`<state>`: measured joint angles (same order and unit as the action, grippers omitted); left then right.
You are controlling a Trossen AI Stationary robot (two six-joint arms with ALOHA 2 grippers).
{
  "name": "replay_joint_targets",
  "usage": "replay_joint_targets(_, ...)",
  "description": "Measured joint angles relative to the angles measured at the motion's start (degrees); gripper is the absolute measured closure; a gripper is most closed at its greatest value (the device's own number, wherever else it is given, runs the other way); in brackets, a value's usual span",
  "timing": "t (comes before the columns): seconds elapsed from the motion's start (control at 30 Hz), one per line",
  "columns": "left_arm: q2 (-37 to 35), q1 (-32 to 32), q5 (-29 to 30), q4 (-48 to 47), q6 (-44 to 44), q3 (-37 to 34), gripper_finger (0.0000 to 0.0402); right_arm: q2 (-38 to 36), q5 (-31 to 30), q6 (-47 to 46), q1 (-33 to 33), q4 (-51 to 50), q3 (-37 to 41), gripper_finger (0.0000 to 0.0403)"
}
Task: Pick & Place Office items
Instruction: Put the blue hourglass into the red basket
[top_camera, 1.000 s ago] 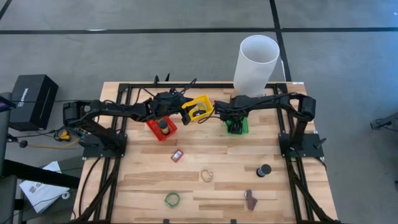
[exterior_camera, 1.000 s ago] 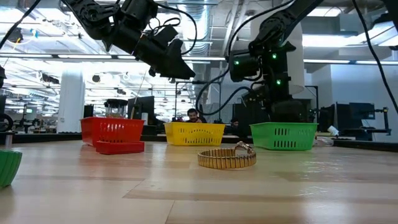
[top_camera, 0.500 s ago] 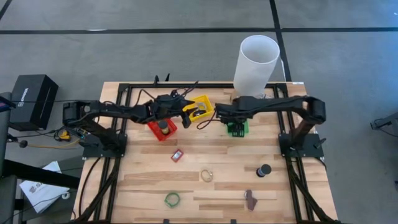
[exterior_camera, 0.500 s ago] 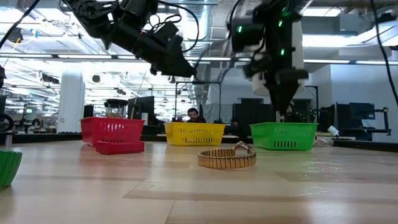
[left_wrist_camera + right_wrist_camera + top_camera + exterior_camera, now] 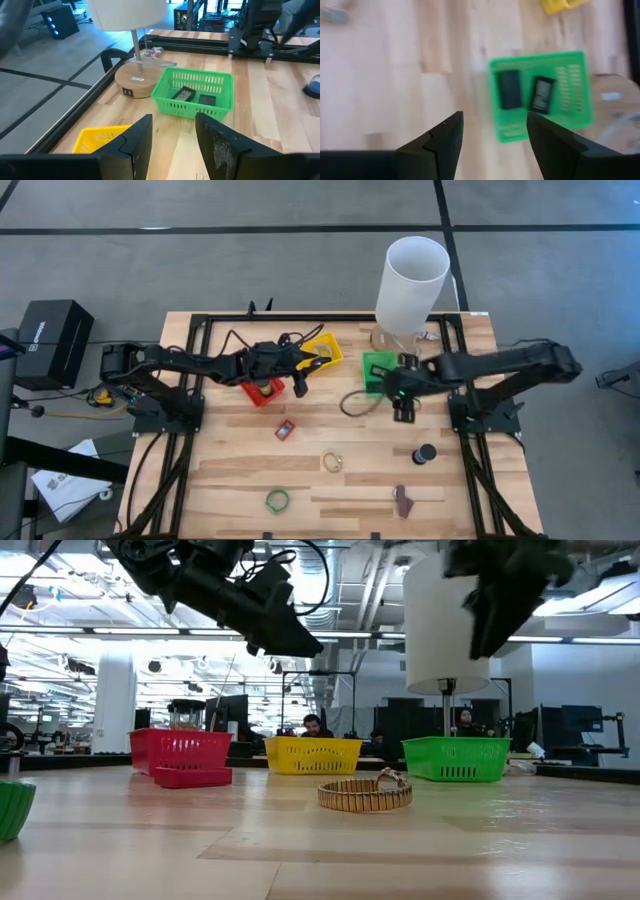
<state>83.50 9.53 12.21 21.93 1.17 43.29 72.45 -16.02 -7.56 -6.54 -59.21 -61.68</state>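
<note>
My left gripper (image 5: 300,375) (image 5: 173,135) hangs open in the air between the red bin (image 5: 262,390) and the yellow bin (image 5: 328,348), touching nothing. My right gripper (image 5: 400,395) (image 5: 495,130) is open too, raised just near of the green bin (image 5: 378,368). Two small dark rectangular pieces (image 5: 510,89) (image 5: 541,94) lie flat in that green bin. On the bare table lie a red block (image 5: 285,430), a gold-silvery ring (image 5: 332,462) (image 5: 365,794), a green ring (image 5: 277,500), a black disc (image 5: 425,453) and a brown clip (image 5: 402,500).
The tall white cylinder (image 5: 411,272) stands on a round wooden base (image 5: 136,82) at the far edge, behind the green bin. A cable loop (image 5: 350,402) hangs between the arms. Black frame rails (image 5: 190,480) run along the table's sides. The near half of the table holds only scattered items.
My right gripper has drawn back from above the green bin, rising and swinging toward the table's right and near side. My left gripper has shifted slightly toward the near edge, away from the yellow bin. The items on the table have stayed where they were.
</note>
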Motion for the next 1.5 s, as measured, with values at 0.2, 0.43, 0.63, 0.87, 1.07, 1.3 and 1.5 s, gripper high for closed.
replay_joint_targets(0.2, 0.00, -1.19, 0.02, 0.01, -0.09, 0.00, 0.0257, -9.83, 0.16, -6.65, -9.24, 7.38, 8.55, 0.0194)
replay_joint_targets(0.43, 0.00, -1.41, 0.05, 0.12, -0.11, 0.00, 0.0257, -17.17, 2.09, -16.59, -18.82, 10.16, 14.89, 0.0194)
replay_joint_targets(0.63, 0.00, -1.41, 0.26, 0.44, -0.11, 0.00, 0.0257, -17.71, 2.59, -25.12, -26.13, 9.99, 17.20, 0.0194)
replay_joint_targets(0.87, 0.00, -1.39, 0.24, 0.89, -0.11, 0.00, 0.0257, -17.73, 2.61, -31.59, -31.71, 9.34, 18.04, 0.0194)
replay_joint_targets(1.07, 0.00, -1.39, 0.22, 1.36, -0.11, 0.00, 0.0257, -17.70, 2.62, -32.11, -32.32, 9.36, 18.04, 0.0194)
replay_joint_targets(1.3, 0.00, -1.37, 0.18, 1.79, -0.11, 0.00, 0.0257, -16.11, 3.04, -32.10, -29.87, 9.10, 18.04, 0.0194)
replay_joint_targets(1.5, 0.00, -1.37, -0.02, 2.20, -0.11, 0.00, 0.0257, -10.85, 4.55, -31.00, -29.11, 8.92, 18.04, 0.0185)
